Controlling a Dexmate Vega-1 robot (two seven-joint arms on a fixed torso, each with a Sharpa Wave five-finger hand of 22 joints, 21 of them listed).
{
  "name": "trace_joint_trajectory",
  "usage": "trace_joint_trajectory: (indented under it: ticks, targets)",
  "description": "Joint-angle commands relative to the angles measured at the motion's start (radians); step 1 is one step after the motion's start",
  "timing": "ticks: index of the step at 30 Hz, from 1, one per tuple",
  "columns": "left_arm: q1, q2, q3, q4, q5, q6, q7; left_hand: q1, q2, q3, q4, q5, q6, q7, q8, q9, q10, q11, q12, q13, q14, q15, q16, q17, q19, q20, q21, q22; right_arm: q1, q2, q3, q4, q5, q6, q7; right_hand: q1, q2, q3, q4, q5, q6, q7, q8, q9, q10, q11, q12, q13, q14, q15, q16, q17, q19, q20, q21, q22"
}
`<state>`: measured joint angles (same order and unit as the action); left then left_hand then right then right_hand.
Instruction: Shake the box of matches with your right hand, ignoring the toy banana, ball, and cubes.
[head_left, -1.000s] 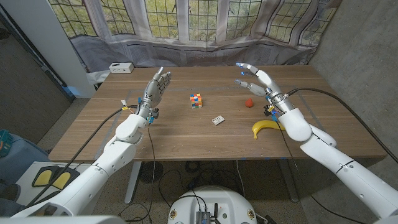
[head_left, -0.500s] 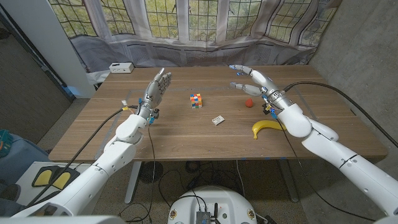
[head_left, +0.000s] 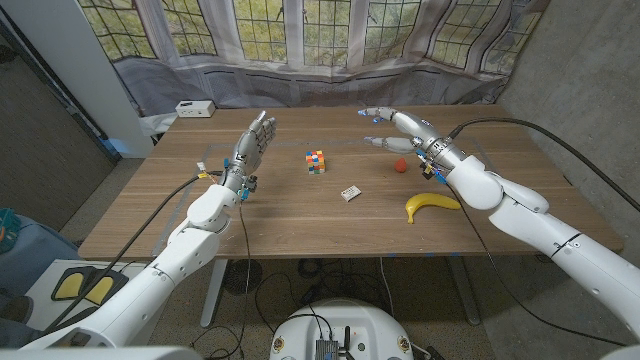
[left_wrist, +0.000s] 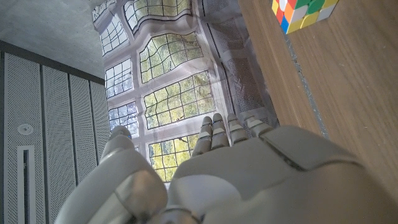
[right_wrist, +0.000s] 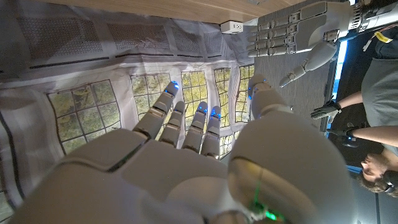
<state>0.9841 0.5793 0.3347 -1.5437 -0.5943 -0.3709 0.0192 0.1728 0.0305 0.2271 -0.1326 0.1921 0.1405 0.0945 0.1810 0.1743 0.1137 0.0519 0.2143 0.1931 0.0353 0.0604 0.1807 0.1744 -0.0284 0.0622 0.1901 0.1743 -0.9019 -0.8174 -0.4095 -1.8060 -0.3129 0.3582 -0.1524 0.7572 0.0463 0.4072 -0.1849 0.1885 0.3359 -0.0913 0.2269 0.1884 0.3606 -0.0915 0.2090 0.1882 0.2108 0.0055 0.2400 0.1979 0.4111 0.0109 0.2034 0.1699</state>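
Observation:
The small white box of matches (head_left: 350, 193) lies on the wooden table (head_left: 300, 225) near its middle. My right hand (head_left: 405, 132) hovers open above the table, behind and to the right of the box, fingers spread and pointing toward picture left. It holds nothing. My left hand (head_left: 252, 143) stands raised and open over the left part of the table, fingers up, well left of the box. The same left hand (right_wrist: 292, 34) also appears in the right wrist view, fingers straight.
A coloured cube (head_left: 316, 161) (left_wrist: 303, 10) sits behind and left of the box. A small red ball (head_left: 400, 166) lies under my right hand's fingers, and a toy banana (head_left: 431, 204) lies to the right. A white device (head_left: 194, 108) rests at the far left corner. A person (right_wrist: 373, 118) stands beside the table.
My right hand has swung toward picture left and a little nearer the front, its fingers now pointing left over the red ball. The left hand has not moved.

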Motion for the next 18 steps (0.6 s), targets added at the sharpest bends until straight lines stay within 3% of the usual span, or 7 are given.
trace_joint_trajectory:
  ticks: [1,14,18]
  targets:
    - [0.005,0.006,-0.002,-0.026,0.01,0.018,0.022,0.012,0.0,0.007,-0.002,-0.003,-0.005,0.003,-0.001,0.003,-0.003,0.001,-0.004,0.003,-0.007,0.004,0.0,0.004,-0.001,-0.003,0.007,0.005,0.033,-0.037,-0.015,-0.028,-0.053,-0.042,0.061,0.011,0.0,0.0,0.007,-0.003,-0.002,0.001,-0.003,0.006,0.008,0.003,-0.002,0.004,0.004,-0.002,-0.001,0.003,0.001,0.002,-0.002,0.003]
    - [0.02,0.0,-0.005,-0.03,0.012,0.009,0.037,0.014,0.0,0.007,-0.002,-0.003,0.007,0.003,0.005,0.003,0.007,-0.007,0.0,0.002,-0.002,-0.002,0.004,0.004,-0.006,-0.002,0.006,0.005,0.047,-0.069,-0.031,-0.061,-0.101,-0.086,0.103,0.022,-0.004,-0.004,0.012,-0.007,-0.007,-0.014,-0.009,0.006,0.004,-0.018,-0.007,0.004,0.0,0.002,-0.004,0.004,-0.004,0.006,-0.005,0.003]
    - [0.027,-0.001,-0.007,-0.036,0.014,0.003,0.041,0.015,0.0,0.007,-0.002,-0.003,0.008,0.003,0.006,0.003,0.008,-0.007,0.0,0.002,-0.001,-0.002,0.004,0.004,-0.007,-0.002,0.005,0.005,0.054,-0.08,-0.04,-0.082,-0.142,-0.106,0.115,0.022,-0.004,-0.01,0.019,-0.009,-0.001,-0.02,-0.009,0.007,0.004,-0.033,-0.009,0.005,-0.03,0.015,-0.015,0.007,-0.03,0.008,-0.014,0.003]
